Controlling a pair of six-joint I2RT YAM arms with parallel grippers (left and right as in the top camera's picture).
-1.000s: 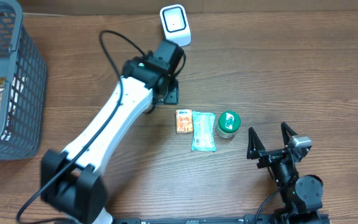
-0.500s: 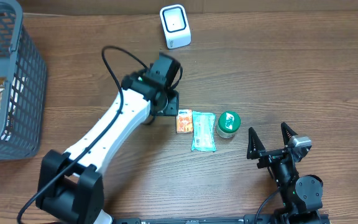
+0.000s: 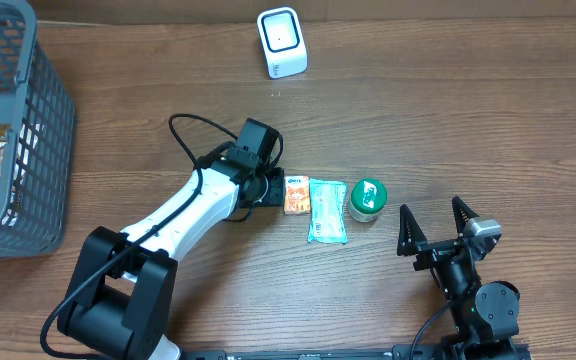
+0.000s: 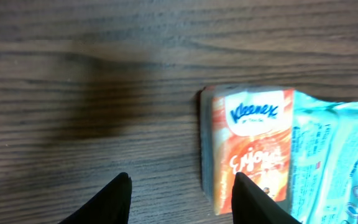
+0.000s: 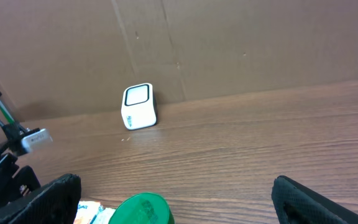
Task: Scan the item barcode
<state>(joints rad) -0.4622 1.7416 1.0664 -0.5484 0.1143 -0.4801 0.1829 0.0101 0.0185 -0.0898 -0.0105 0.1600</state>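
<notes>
Three items lie in a row mid-table: an orange Kleenex tissue packet [image 3: 295, 193], a teal packet [image 3: 327, 210] and a green-lidded jar [image 3: 367, 198]. The white barcode scanner [image 3: 282, 42] stands at the back edge. My left gripper [image 3: 273, 187] is low at the tissue packet's left side. In the left wrist view the left gripper [image 4: 180, 190] is open; its right fingertip [image 4: 244, 193] overlaps the tissue packet [image 4: 253, 143], and bare wood and the packet's left edge lie between the jaws. My right gripper [image 3: 432, 215] rests wide open at the front right, holding nothing.
A grey mesh basket [image 3: 28, 120] with packaged goods stands at the far left. In the right wrist view the jar's green lid [image 5: 143, 210] is just ahead of the right gripper [image 5: 176, 181], with the scanner [image 5: 138, 106] against a cardboard wall behind.
The left arm has swung from beside the scanner toward the front, down to the orange tissue packet, and its jaws have narrowed. The right arm has not moved.
</notes>
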